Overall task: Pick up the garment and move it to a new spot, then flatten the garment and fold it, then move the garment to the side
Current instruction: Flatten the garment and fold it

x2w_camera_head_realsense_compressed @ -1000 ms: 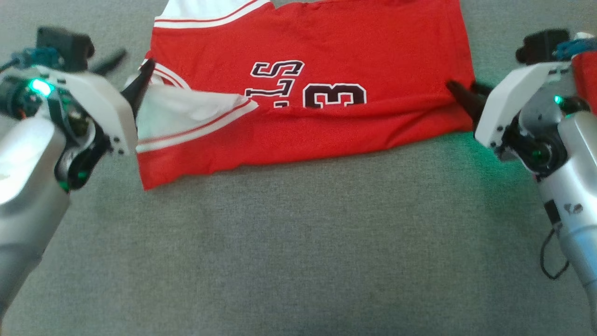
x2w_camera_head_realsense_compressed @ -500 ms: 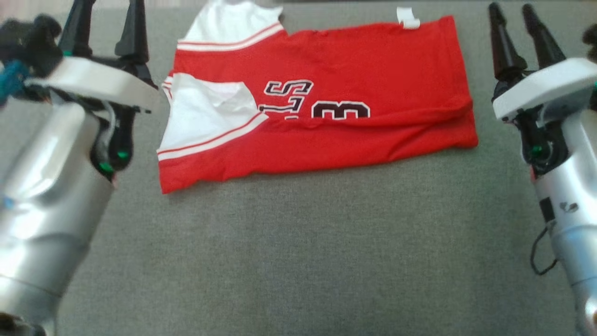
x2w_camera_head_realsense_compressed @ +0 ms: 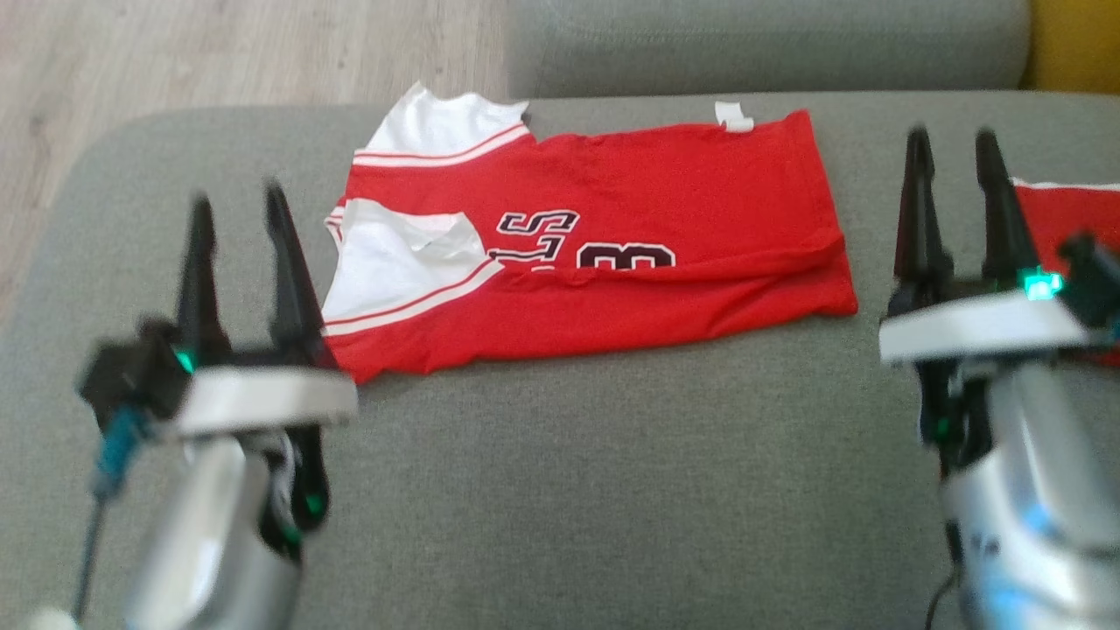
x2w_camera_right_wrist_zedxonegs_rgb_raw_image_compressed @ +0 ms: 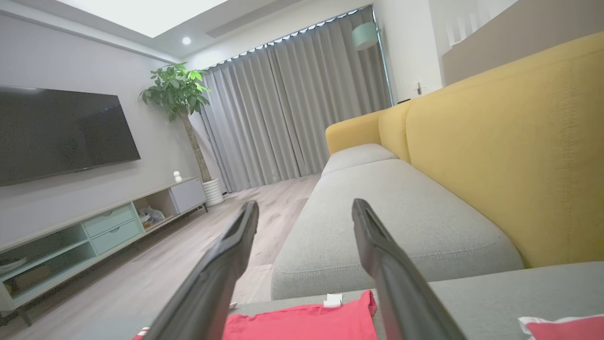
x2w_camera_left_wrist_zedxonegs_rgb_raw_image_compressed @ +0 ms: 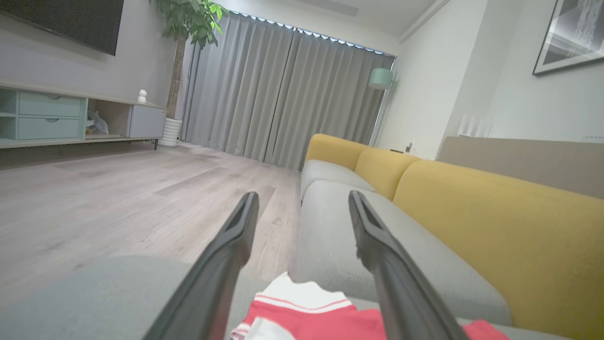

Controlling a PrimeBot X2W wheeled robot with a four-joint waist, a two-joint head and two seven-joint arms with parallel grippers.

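Observation:
The garment [x2w_camera_head_realsense_compressed: 595, 254] is a red jersey with white sleeves and dark numbers, lying folded lengthwise on the grey sofa cushion [x2w_camera_head_realsense_compressed: 560, 490]. Its edge also shows at the bottom of the left wrist view [x2w_camera_left_wrist_zedxonegs_rgb_raw_image_compressed: 306, 318] and right wrist view [x2w_camera_right_wrist_zedxonegs_rgb_raw_image_compressed: 302, 323]. My left gripper [x2w_camera_head_realsense_compressed: 236, 197] stands open to the left of the garment, fingers pointing forward, nothing between them. My right gripper [x2w_camera_head_realsense_compressed: 952, 140] stands open to the right of the garment, also holding nothing. Both are clear of the cloth.
Another red cloth [x2w_camera_head_realsense_compressed: 1063, 214] lies at the cushion's right edge behind my right gripper. A second grey cushion [x2w_camera_head_realsense_compressed: 761, 44] sits beyond, with wooden floor [x2w_camera_head_realsense_compressed: 219, 52] to the far left. The yellow sofa back [x2w_camera_right_wrist_zedxonegs_rgb_raw_image_compressed: 509, 141] runs along the right.
Both grippers rose from the garment's ends and opened wide. The head camera tilted up, so the garment sits lower in the picture.

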